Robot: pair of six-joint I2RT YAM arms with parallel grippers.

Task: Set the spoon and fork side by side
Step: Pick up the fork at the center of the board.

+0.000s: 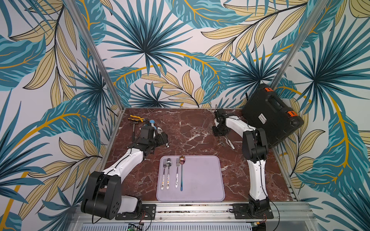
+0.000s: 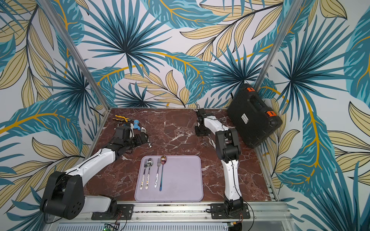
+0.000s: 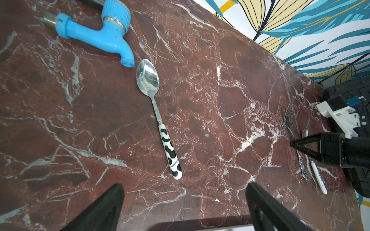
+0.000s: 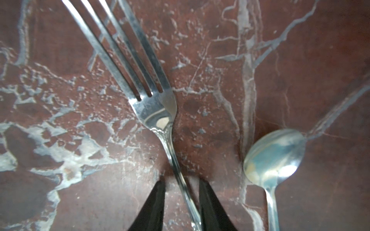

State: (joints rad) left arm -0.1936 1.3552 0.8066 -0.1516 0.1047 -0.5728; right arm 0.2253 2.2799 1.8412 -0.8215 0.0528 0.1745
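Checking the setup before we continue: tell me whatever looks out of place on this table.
A blue plastic tap and yellow-handled pliers lie at the far left of the table: tools, not tableware. The black case leans tilted in the far right corner.

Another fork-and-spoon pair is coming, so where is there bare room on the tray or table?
The tray is bare on its right half, from the rainbow spoon to the rim. Beyond it, the table is bare in the middle. Crowded: the far left corner, with pliers, tap and cow spoon.
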